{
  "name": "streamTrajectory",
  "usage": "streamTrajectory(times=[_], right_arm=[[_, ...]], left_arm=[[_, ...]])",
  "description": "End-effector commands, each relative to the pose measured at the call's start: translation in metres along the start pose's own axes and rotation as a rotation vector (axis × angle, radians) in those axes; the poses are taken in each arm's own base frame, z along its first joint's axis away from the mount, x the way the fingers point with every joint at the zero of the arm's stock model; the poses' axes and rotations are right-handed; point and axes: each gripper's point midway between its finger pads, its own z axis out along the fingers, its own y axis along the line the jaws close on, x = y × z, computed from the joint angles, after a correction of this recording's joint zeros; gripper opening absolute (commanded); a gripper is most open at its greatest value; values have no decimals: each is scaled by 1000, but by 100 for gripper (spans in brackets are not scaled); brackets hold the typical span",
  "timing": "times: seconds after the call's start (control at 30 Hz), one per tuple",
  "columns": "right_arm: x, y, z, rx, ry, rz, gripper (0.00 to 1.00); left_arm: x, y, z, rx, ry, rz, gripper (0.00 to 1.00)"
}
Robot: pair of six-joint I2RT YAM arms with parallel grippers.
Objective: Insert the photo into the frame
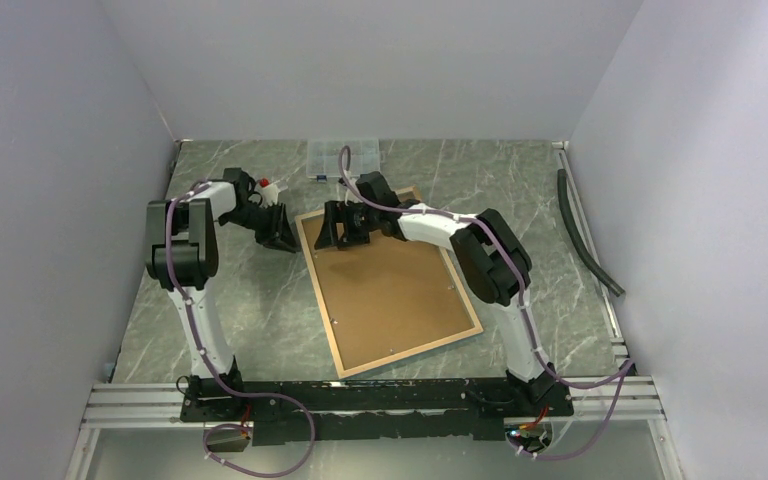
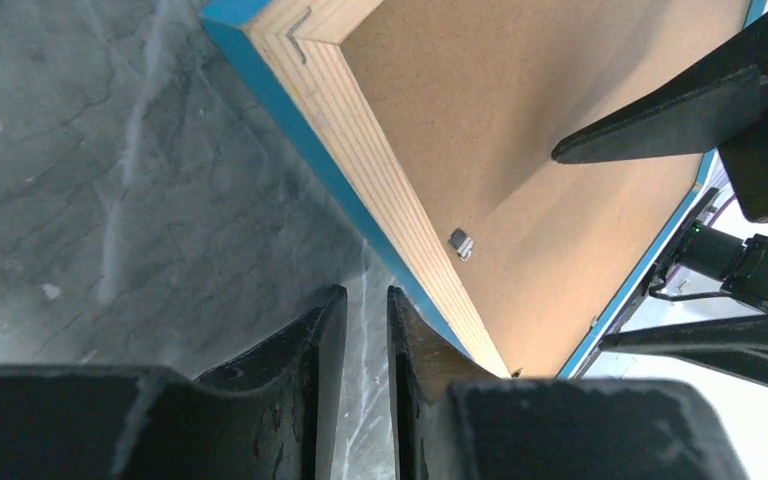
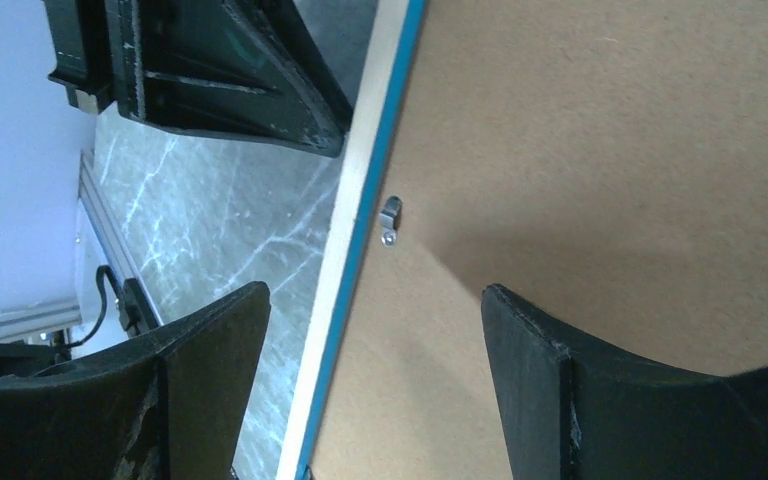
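The frame lies face down in the middle of the table, light wood back up, with the brown backing board set in it. The photo is hidden. My left gripper sits low on the table just outside the frame's far-left corner; its jaws stand almost together with only bare table between them, beside the blue-edged rim. My right gripper hovers open over the same corner, its fingers on either side of the rim, near a small metal tab.
A clear plastic compartment box stands at the back by the wall. A small white and red part sits on the left gripper's wrist. A black hose runs along the right wall. An aluminium rail carries both arm bases.
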Motion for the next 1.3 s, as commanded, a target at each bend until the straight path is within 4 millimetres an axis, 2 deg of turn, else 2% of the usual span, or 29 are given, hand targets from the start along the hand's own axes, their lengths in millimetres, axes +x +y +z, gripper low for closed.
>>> streamTrajectory(times=[0.0, 0.1, 0.33, 0.5, 0.67, 1.03, 1.27], right_arm=[[-16, 25, 10, -90, -38, -31, 80], [-12, 26, 16, -104, -29, -22, 79], [-10, 25, 25, -126, -32, 8, 77], [-9, 23, 28, -128, -40, 23, 76], [-8, 20, 31, -124, -35, 29, 76], [-6, 22, 38, -151, -16, 40, 75], [6, 28, 43, -180, 25, 52, 73]], left_arm=[[-10, -16, 0, 70, -28, 29, 27], [-10, -20, -2, 84, -31, 31, 29], [-14, -26, -10, 97, -45, 50, 39], [-19, -14, -1, 70, -37, 24, 34], [-16, -4, 12, 41, -2, 5, 28], [-11, 0, 20, 19, 23, -1, 23], [-8, 1, 21, 11, 28, 0, 20]])
